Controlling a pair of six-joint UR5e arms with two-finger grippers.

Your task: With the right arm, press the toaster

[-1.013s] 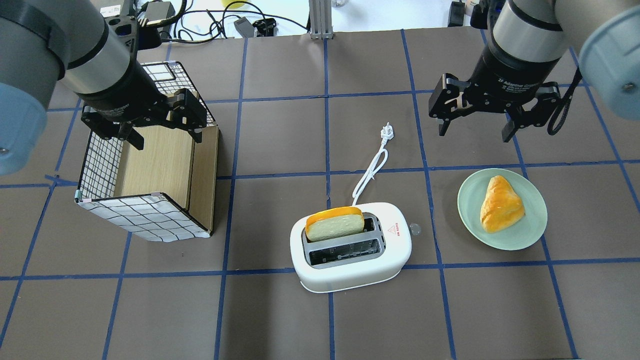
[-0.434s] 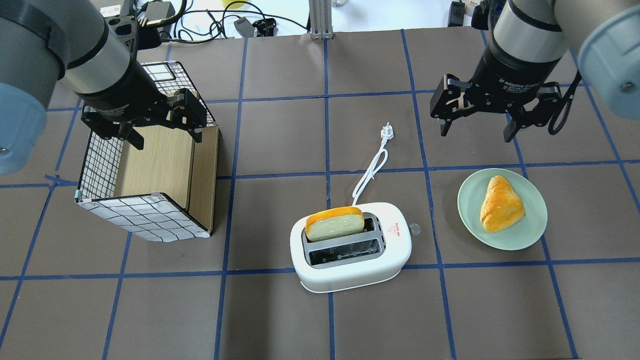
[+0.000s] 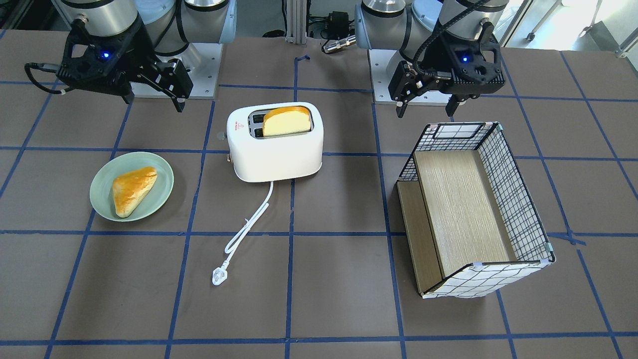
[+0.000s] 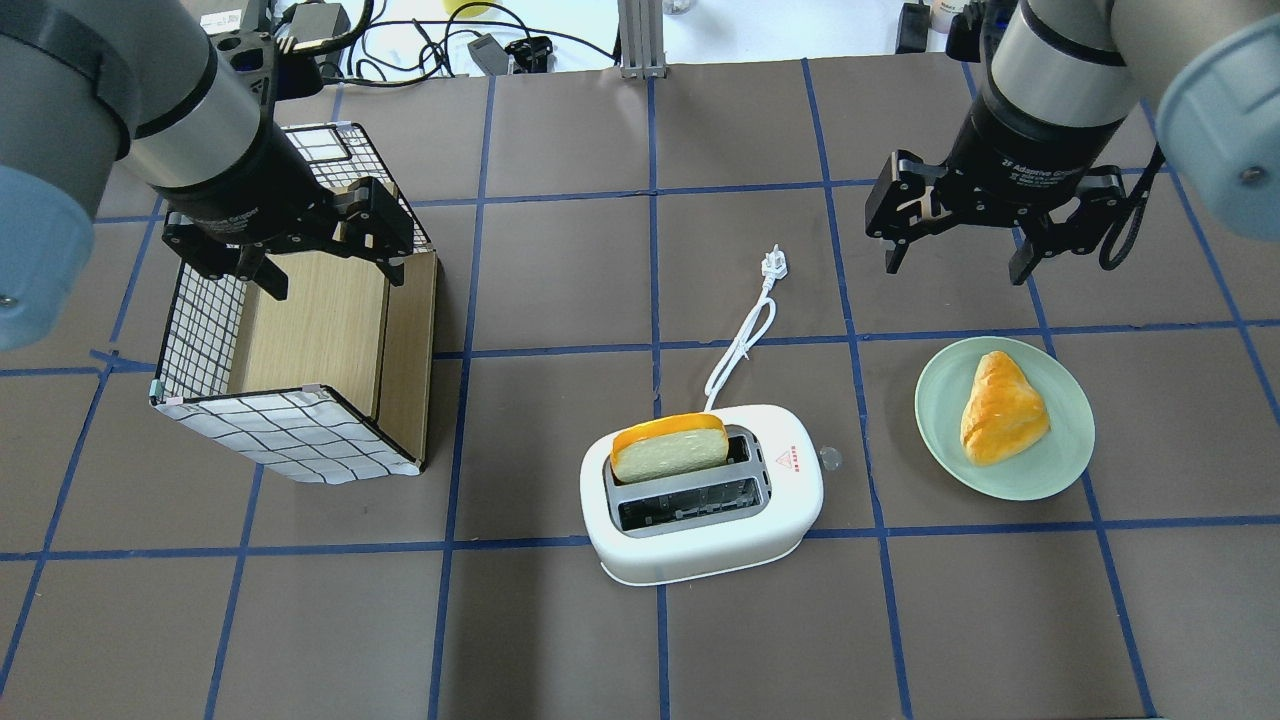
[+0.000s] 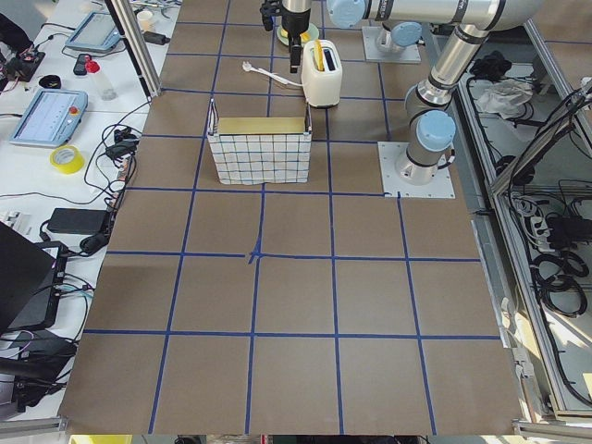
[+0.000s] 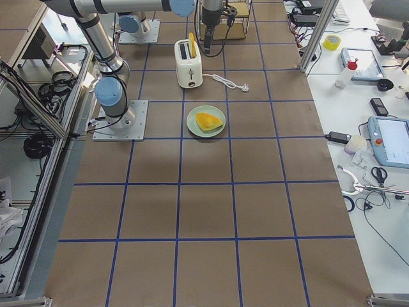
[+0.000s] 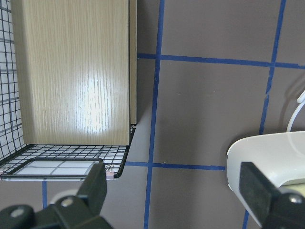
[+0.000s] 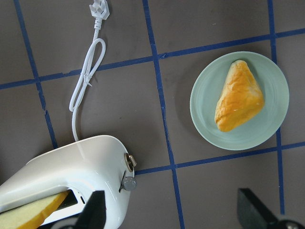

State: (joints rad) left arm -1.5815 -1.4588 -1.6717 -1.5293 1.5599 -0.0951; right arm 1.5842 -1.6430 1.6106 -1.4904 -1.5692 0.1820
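Note:
The white two-slot toaster [image 4: 700, 555] stands at the table's middle, also in the front view [image 3: 274, 159] and the right wrist view [image 8: 81, 167]. A bread slice [image 4: 668, 447] sticks up from its far slot. Its small end lever [image 4: 829, 458] faces the plate side and shows in the right wrist view [image 8: 127, 182]. My right gripper [image 4: 955, 267] is open and empty, high above the table beyond the plate and apart from the toaster; it also shows in the front view [image 3: 153, 102]. My left gripper [image 4: 335, 283] is open and empty above the basket.
A green plate [image 4: 1060, 470] with a golden pastry [image 4: 1000, 408] lies right of the toaster. The toaster's white cord and plug [image 4: 774, 264] run away from it. A wire basket with a wooden floor [image 4: 300, 430] stands at the left.
My right gripper has drifted slightly to the right and farther away in the overhead view. The left arm, the toaster and the bread have not moved.

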